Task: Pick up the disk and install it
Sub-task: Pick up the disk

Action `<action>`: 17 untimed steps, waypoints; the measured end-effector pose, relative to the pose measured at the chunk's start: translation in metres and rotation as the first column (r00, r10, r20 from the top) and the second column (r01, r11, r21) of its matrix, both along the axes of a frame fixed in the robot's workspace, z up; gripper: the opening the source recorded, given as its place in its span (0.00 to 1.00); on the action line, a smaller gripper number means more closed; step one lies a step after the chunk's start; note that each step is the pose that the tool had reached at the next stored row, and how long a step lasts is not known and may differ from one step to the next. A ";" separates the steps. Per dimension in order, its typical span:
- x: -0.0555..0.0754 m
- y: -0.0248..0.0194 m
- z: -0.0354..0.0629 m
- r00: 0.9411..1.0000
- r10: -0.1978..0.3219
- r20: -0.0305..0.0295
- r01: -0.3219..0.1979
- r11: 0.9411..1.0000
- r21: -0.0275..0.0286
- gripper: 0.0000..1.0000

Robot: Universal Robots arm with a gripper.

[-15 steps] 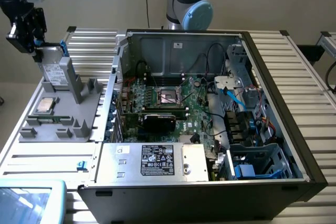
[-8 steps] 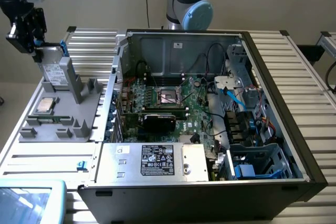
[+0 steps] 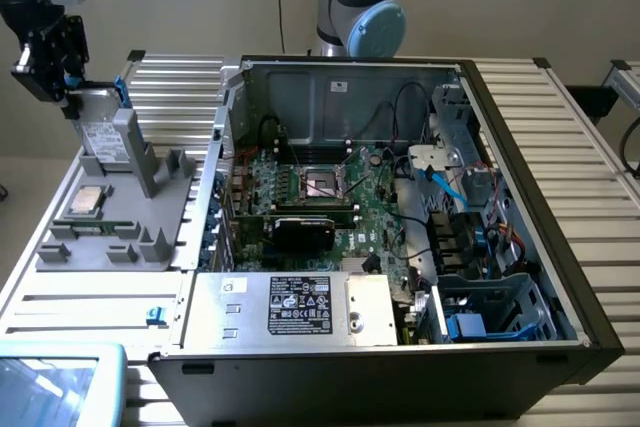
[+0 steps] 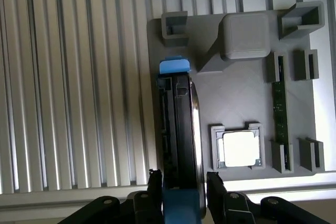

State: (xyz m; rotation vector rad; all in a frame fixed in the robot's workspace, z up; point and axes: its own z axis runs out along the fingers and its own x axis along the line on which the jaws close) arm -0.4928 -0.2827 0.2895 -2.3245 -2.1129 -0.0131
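Wrist view: slim blue-tabbed disk (image 4: 178,129)

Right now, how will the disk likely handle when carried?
The disk looks like a rigid metal slab, so it should not flex. Probably heavy for its size. Gripped at one end by the tool, it might pivot or slip.

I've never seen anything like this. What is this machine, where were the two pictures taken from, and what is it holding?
It is a robot arm with a gripper, its clamp-like hand. One picture comes from a camera off the arm, the other from a camera on its wrist. The gripper is closed on the disk, a hard drive with blue tabs, standing on edge at a grey tray that holds a silver chip and a memory stick. Beside it sits an open computer case.
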 end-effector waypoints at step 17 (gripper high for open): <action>0.000 0.0000 0.0000 1.000 0.001 0.000 -0.001 1.000 0.000 0.38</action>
